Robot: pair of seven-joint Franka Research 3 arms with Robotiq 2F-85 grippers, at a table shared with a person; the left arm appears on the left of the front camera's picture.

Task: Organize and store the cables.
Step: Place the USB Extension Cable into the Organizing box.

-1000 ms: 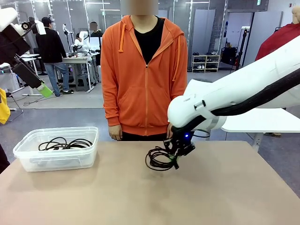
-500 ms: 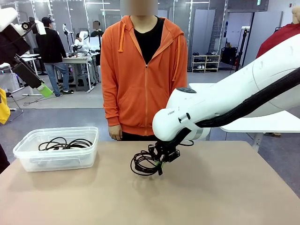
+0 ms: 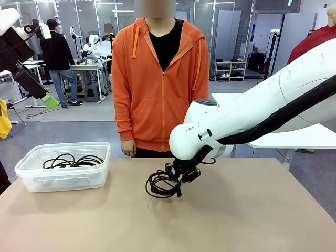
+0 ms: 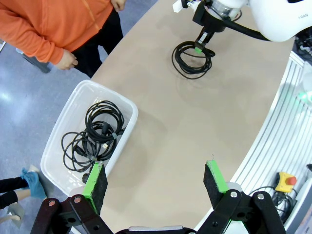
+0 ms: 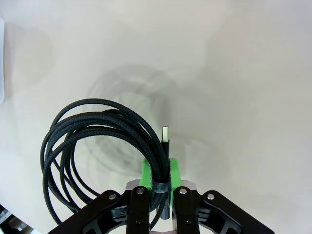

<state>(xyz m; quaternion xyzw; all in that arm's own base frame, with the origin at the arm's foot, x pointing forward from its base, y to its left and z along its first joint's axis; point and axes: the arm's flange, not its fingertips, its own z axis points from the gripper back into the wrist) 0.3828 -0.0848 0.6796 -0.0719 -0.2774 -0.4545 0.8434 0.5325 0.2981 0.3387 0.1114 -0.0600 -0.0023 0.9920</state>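
Observation:
My right gripper [image 3: 180,185] is shut on a coil of black braided cable [image 3: 161,185], which hangs just above the middle of the table and casts a shadow on it. In the right wrist view the green pads [image 5: 171,170] pinch the bound part of the cable coil [image 5: 92,122], with a flat connector end poking up beside them. More coiled black cables [image 3: 71,160] lie in a clear plastic bin [image 3: 31,181] at the table's left. My left gripper [image 4: 155,180] is open and holds nothing, high above the bin [image 4: 131,109]. From there I see the binned cables [image 4: 97,129] and the held coil [image 4: 192,58].
A person in an orange hoodie [image 3: 160,79] stands at the far edge, hands [image 3: 126,151] down at the sides. The tan tabletop [image 3: 252,210] is bare to the right and front. A strip of bare table separates the bin from the hanging coil.
My right gripper carried the coil to the left, towards the bin, then almost stopped over the last half second. The left arm, the bin and the person have not moved.

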